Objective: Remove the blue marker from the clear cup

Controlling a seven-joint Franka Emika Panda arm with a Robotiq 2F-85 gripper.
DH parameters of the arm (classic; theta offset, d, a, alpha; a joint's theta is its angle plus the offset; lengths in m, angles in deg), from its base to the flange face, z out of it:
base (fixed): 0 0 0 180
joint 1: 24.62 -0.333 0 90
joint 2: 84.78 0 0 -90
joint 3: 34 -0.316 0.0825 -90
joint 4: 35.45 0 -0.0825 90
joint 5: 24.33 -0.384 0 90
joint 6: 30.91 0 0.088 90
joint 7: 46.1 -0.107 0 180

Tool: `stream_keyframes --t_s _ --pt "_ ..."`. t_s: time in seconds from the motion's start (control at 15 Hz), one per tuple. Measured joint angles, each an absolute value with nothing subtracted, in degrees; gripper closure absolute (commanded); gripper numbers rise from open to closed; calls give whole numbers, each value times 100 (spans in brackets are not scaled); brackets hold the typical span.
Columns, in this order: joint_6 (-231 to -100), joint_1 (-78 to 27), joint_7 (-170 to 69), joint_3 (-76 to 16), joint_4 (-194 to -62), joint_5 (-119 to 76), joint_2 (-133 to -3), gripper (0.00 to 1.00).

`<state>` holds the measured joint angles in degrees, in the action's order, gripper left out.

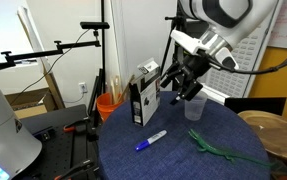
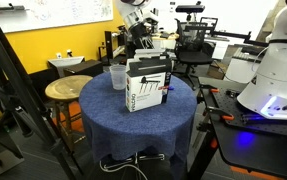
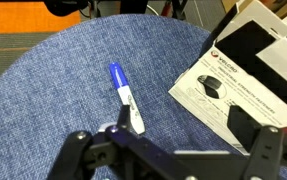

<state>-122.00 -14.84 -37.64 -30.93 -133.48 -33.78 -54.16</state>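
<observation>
The blue marker (image 1: 150, 141), blue with a white end, lies flat on the blue tablecloth, outside the clear cup (image 1: 194, 108). The cup stands upright behind it, beside the black-and-white carton (image 1: 143, 100). The cup also shows in an exterior view (image 2: 118, 76). My gripper (image 1: 179, 88) hangs above the table between carton and cup, open and empty. In the wrist view the marker (image 3: 126, 97) lies just beyond the left finger of my gripper (image 3: 188, 142), and the carton (image 3: 238, 80) is under the right finger. The cup is out of the wrist view.
A green lizard toy (image 1: 223, 150) lies on the cloth near the table's front. An orange bucket (image 1: 108, 105) stands beyond the table edge. The round table (image 2: 103, 110) is small, with a wooden stool (image 2: 63, 92) beside it and tripods and another robot around.
</observation>
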Motion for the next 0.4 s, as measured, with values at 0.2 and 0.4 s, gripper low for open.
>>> stream_keyframes --t_s 0.2,0.4 --pt "-12260 -1574 -3763 -3138 -13429 -3377 -5760 0" --pt "-12284 -1592 -3763 -3136 -13500 -3377 -5829 0"
